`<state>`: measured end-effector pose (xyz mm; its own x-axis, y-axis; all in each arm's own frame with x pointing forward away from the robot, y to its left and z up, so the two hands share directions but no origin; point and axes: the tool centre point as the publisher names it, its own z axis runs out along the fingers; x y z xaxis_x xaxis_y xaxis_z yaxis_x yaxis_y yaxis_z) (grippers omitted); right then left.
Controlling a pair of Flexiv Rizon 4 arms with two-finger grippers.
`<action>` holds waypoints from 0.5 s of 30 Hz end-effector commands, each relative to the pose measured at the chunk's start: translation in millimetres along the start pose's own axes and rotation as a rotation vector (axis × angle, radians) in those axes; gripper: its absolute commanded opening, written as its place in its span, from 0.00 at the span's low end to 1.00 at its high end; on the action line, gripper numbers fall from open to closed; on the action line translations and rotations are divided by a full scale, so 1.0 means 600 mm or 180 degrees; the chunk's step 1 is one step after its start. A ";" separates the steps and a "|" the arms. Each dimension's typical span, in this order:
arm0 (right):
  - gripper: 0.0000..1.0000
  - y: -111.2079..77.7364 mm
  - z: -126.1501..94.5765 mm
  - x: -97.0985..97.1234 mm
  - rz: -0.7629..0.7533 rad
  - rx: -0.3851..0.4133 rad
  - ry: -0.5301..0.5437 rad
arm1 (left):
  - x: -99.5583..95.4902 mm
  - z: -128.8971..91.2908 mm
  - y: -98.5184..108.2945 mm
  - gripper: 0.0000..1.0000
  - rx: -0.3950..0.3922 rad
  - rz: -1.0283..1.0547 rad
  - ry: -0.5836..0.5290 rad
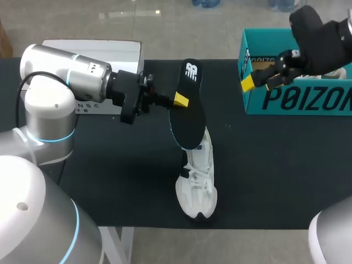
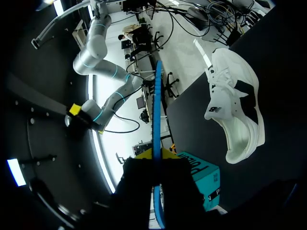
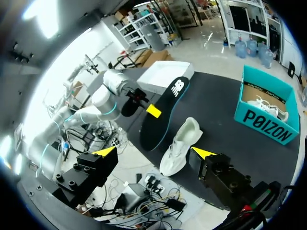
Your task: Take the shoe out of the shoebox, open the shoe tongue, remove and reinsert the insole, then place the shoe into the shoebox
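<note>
Remote desk, reinsertion stage as I judge it. My left gripper (image 1: 179, 100) is pinched on the insole (image 1: 188, 118), its fingers drawn close with one on each face, gripping about midway along one edge. From my left wrist camera the insole shows only as a thin blue line running straight out from between the fingers.

The insole, black with a blue rim, is held above the table (image 1: 275, 176). Its long axis runs from the far side toward me, and its near end dips to the white shoe (image 1: 198, 184). The shoe lies on the cloth roughly in line with the insole, right under that low end. I cannot tell from here whether the tip has already reached the shoe's opening.

My right gripper (image 3: 154, 153) stands wide open and empty, over the near-left wall of the teal shoebox (image 1: 308, 102) and well apart from the shoe. The left arm is nearer by far, so feeding the insole lengthwise into the shoe falls to it. A white box (image 1: 93, 52) sits behind the left arm.
</note>
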<state>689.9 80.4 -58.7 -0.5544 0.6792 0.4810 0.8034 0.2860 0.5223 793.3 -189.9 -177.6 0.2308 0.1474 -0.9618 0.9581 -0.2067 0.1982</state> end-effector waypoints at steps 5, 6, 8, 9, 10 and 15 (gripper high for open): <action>1.00 -0.009 0.060 -0.030 -0.0041 -0.1018 0.1509 | 0.001 0.002 0.001 0.00 0.0002 0.0006 -0.0003; 1.00 -0.006 0.066 -0.031 -0.0042 -0.1030 0.1584 | 0.001 0.002 0.001 0.00 0.0002 0.0006 -0.0003; 1.00 0.000 0.073 -0.034 -0.0028 -0.1035 0.1658 | 0.001 0.002 0.001 0.00 0.0002 0.0006 -0.0003; 1.00 0.003 0.077 -0.035 -0.0032 -0.1027 0.1715 | 0.001 0.002 0.001 0.00 0.0002 0.0006 -0.0003; 1.00 0.006 0.081 -0.036 -0.0019 -0.1038 0.1777 | 0.001 0.002 0.001 0.00 0.0002 0.0006 -0.0003; 1.00 0.016 0.099 -0.045 0.0023 -0.0925 0.1888 | 0.001 0.002 0.001 0.00 0.0002 0.0006 -0.0003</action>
<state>717.9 97.9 -100.2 -0.6168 0.3599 0.7000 0.7639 0.0591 0.6427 793.3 -189.9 -177.6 0.2308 0.1475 -0.9618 0.9581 -0.2068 0.1982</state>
